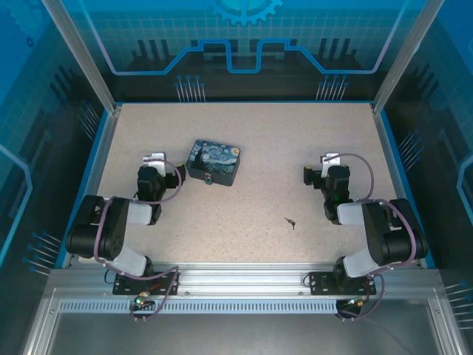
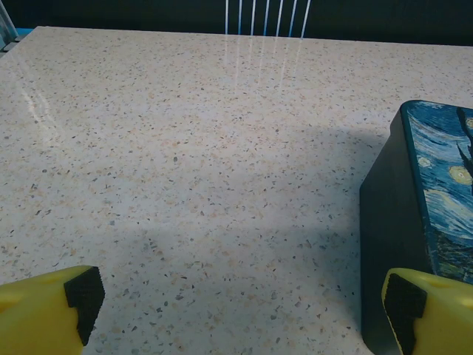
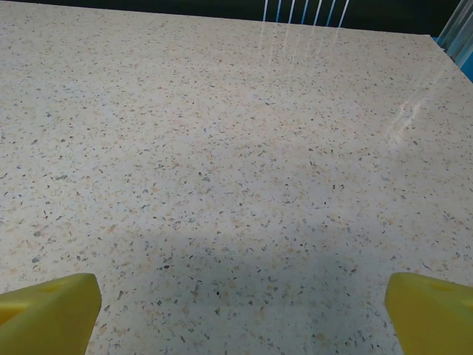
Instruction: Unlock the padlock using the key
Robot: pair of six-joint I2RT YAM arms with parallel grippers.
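Note:
The padlock (image 1: 209, 179) is a tiny dark thing with a brassy glint at the near side of a starry-night tin (image 1: 213, 162). The key (image 1: 290, 222) lies by itself on the speckled table (image 1: 259, 133), right of centre and nearer the front. My left gripper (image 1: 154, 158) stands open just left of the tin, whose dark side wall (image 2: 392, 222) fills the right of the left wrist view; nothing sits between the left gripper's (image 2: 240, 307) yellow fingertips (image 2: 52, 307). My right gripper (image 1: 330, 158) is open over bare table at the right, its fingertips (image 3: 48, 310) wide apart around the right gripper's (image 3: 240, 310) gap.
Blue walls and aluminium posts (image 1: 81, 59) enclose the table on three sides. An aluminium rail (image 1: 236, 285) carrying both arm bases runs along the near edge. Bare tabletop lies between the arms and behind the tin.

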